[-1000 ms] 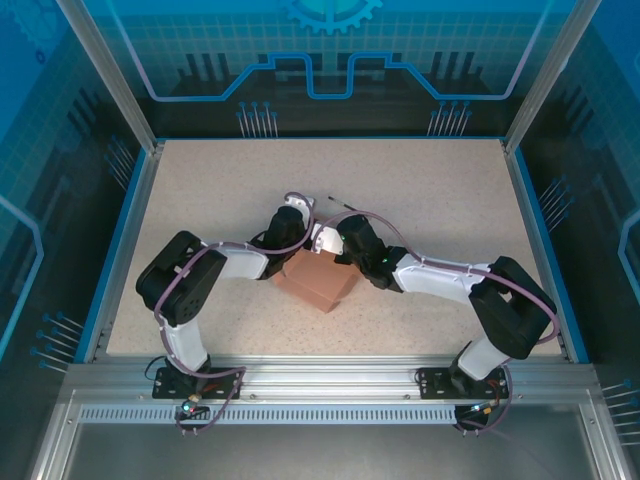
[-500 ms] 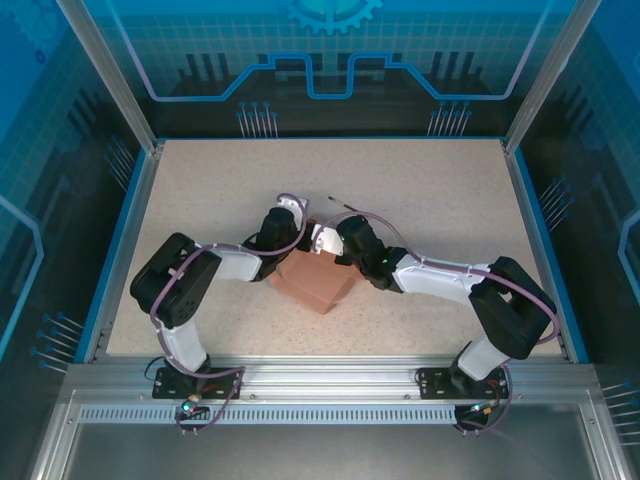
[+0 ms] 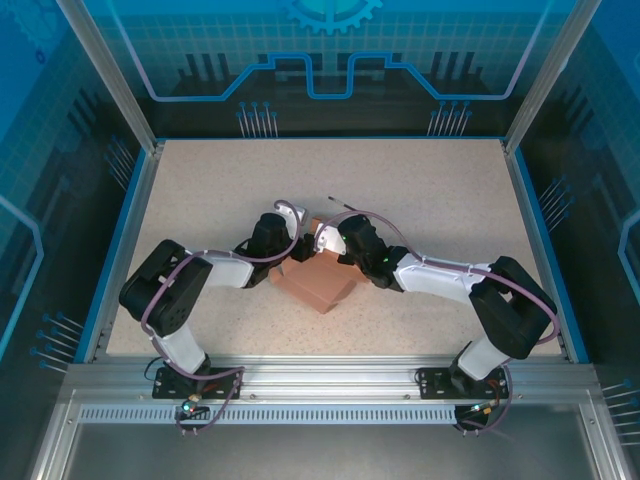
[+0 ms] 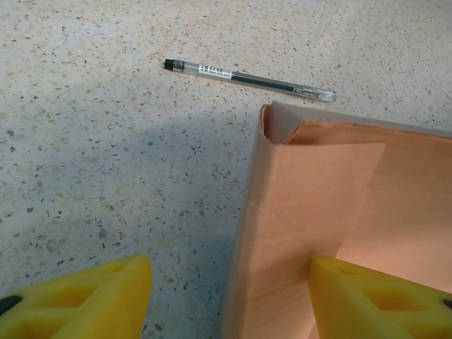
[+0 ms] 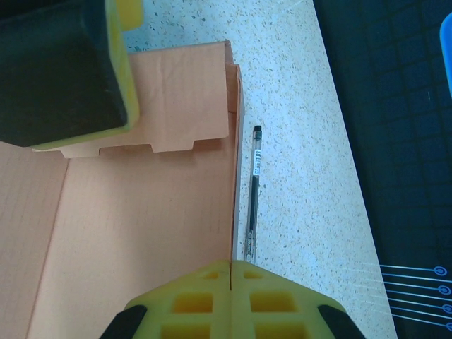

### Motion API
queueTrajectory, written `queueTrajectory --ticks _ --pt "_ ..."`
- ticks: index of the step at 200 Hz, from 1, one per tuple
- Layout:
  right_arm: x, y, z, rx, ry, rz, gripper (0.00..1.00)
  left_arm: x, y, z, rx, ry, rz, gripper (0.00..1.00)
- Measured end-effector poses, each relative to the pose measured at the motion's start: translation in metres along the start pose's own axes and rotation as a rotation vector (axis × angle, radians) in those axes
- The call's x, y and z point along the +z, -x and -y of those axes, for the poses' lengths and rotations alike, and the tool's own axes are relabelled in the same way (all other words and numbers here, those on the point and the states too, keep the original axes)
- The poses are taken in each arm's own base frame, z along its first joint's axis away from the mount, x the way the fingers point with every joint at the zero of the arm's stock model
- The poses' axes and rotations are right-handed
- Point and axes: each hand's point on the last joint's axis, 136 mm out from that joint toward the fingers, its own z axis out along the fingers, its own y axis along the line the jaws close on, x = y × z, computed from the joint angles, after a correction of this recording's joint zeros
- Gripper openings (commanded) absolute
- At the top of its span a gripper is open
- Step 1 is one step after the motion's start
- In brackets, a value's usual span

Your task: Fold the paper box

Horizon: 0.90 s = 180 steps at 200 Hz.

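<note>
Left wrist view: left pincer (image 4: 229,286) released, astride an upright wall of the paper box (image 4: 311,198).
You have one yellow finger (image 4: 92,296) outside on the bench (image 4: 106,141) and the other inside the box. The wall between them runs lengthwise away toward the pen (image 4: 247,78). The right pincer (image 5: 232,272) is clenched on another wall's top edge. The box sits mid-bench between both arms.
</note>
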Motion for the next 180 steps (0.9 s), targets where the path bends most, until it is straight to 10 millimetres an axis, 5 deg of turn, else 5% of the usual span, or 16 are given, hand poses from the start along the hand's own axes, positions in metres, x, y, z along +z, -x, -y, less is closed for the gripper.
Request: queueTrajectory --ticks 61,180 --pt "0.001 -0.003 0.001 -0.002 0.001 -0.007 0.0 0.011 -0.024 -0.003 0.019 -0.01 -0.085 0.55" --pt "-0.002 0.0 0.001 -0.001 0.013 0.009 0.0 0.033 -0.028 -0.002 0.011 -0.047 -0.108 0.44"
